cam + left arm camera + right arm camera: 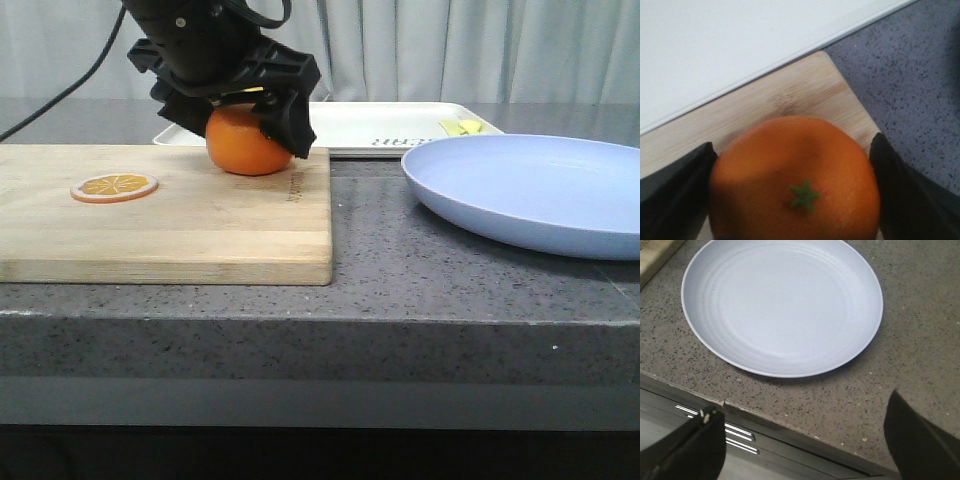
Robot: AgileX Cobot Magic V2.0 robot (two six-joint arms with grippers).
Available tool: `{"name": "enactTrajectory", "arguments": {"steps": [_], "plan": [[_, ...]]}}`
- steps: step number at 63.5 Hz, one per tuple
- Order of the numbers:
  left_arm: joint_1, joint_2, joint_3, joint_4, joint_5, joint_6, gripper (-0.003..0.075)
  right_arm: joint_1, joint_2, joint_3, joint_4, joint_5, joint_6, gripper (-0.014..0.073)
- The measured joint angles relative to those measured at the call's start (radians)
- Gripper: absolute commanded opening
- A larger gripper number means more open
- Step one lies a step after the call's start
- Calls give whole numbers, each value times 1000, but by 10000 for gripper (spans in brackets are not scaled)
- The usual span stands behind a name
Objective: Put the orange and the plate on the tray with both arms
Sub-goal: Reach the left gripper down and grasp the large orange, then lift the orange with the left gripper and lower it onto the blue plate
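Pale curtains hang behind a dark speckled stone counter [370, 250], where a wooden cutting board [180, 225] lies at the left side and a white tray [370, 125] sits farther back, its near edge just beyond the board. On the board's far right corner rests the orange [245, 145], with the left gripper [240, 110] lowered over it; the left wrist view shows the fruit's green stem star facing the camera and a black finger [675, 195] pressed against each flank, so the gripper is clasped around the orange, which sits on the wood. A thin orange slice [114, 186] lies flat on the board, well apart to the left. On the tray's right end something small and yellow [460, 127] is visible, too indistinct to identify, beside dark lettering. The lavender-blue plate [535, 190] sits on the bare counter to the right of the board, near the tray's front edge. The right gripper [805, 440], seen only in its own wrist view, hovers over the counter's front edge near the plate, its fingers spread wide and touching nothing.
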Motion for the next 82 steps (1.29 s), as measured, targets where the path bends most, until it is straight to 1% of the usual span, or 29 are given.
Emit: {"name": "enactTrajectory", "arguments": {"steps": [10, 17, 22, 29, 33, 44, 54, 61, 70, 82], "plan": [[0, 18, -4, 0, 14, 0, 588, 0, 0, 0, 0, 0, 0, 646], [0, 18, -5, -5, 14, 0, 573, 0, 0, 0, 0, 0, 0, 646], [0, 20, -5, -5, 14, 0, 522, 0, 0, 0, 0, 1, 0, 646], [0, 20, -5, -5, 14, 0, 424, 0, 0, 0, 0, 1, 0, 646], [0, 20, -5, -5, 14, 0, 392, 0, 0, 0, 0, 1, 0, 646], [0, 20, -9, -5, 14, 0, 390, 0, 0, 0, 0, 2, 0, 646], [-12, 26, -57, 0, 80, 0, 390, 0, 0, 0, 0, 2, 0, 646], [-43, 28, -114, 0, 128, 0, 390, 0, 0, 0, 0, 0, 0, 646], [-108, 28, -188, 0, 134, 0, 395, 0, 0, -12, 0, 0, 8, 646], [-193, 57, -265, 0, 138, 0, 446, 0, -25, -24, -11, 7, 72, 646]]}}
